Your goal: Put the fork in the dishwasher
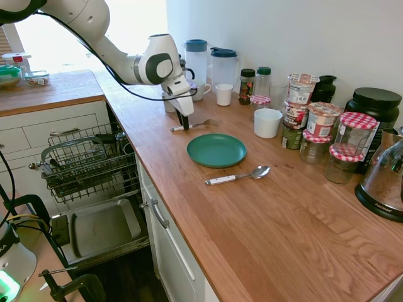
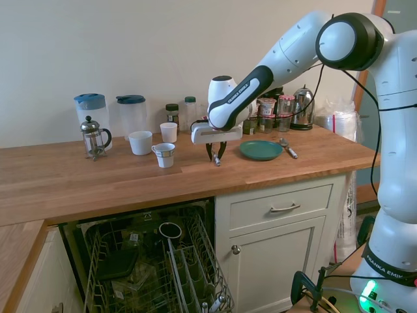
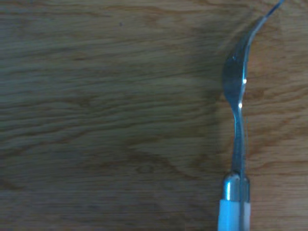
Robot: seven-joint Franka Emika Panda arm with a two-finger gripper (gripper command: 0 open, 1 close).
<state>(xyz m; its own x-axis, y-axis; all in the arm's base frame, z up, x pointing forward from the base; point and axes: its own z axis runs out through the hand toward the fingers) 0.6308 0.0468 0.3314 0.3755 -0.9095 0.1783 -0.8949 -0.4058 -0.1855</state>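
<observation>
White-handled cutlery: one fork (image 1: 189, 126), one spoon (image 1: 237, 177); tool (image 2: 215, 157) pinching fork on worktop (image 1: 264, 220).

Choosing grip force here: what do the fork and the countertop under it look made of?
The fork: glossy silver metal neck and tines with bright glints, and a smooth white handle, probably plastic. The countertop: warm brown wood with plank seams and visible grain, satin finish; solid or veneer is unclear.
</observation>
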